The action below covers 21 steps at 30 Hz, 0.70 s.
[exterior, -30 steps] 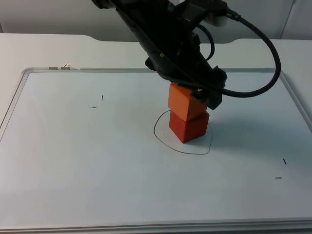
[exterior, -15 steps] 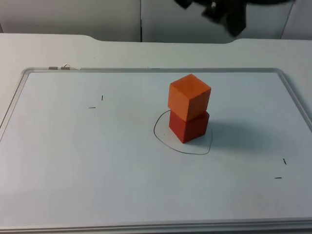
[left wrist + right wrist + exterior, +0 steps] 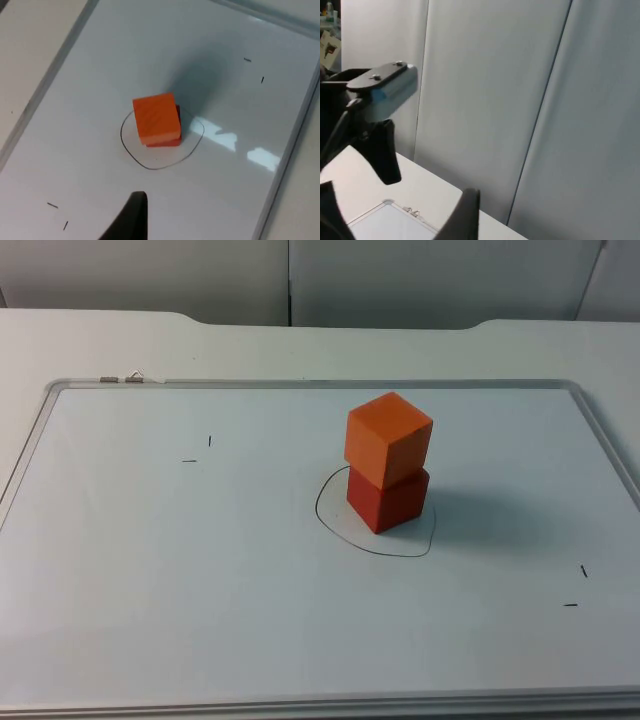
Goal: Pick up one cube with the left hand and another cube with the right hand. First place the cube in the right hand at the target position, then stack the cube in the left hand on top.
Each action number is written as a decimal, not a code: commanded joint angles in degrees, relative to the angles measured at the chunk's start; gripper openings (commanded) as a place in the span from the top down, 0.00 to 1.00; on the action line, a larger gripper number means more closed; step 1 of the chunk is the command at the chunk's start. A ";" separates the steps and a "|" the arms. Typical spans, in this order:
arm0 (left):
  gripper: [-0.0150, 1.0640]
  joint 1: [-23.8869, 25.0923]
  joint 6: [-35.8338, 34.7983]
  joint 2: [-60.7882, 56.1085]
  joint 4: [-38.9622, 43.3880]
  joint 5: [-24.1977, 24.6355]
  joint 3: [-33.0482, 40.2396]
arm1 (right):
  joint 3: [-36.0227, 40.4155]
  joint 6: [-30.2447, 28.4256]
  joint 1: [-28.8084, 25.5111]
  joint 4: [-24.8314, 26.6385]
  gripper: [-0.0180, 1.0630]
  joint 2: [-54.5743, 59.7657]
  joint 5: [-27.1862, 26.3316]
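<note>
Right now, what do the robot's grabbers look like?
Both are black. The right gripper, facing the grey partition wall, has two smooth fingers tapering to narrow tips. The left gripper, above the stacked cubes, shows the same dark, pointed shape.

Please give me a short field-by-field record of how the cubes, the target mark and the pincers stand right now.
top cube: orange cube, resting on the red cube, turned slightly against it
bottom cube: red cube, on the whiteboard
target: drawn circle around the stack's base
left pincer: raised above the stack, looking down on it, holding nothing
right pincer: facing the grey partition wall
stack state: free-standing, untouched
</note>
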 commanded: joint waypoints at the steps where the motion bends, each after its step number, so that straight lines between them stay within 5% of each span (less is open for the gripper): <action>1: 0.01 -0.33 -0.28 -3.60 0.19 -1.89 4.04 | 0.17 -0.35 0.25 0.07 0.16 -0.13 -0.10; 11: 0.01 -0.33 -2.97 -27.82 0.78 -12.86 31.96 | 0.17 -0.35 0.25 0.42 0.16 -0.13 0.14; 21: 0.01 -0.33 -11.44 -56.60 1.45 -13.51 50.85 | 0.17 -0.35 0.25 0.42 0.16 -0.13 0.32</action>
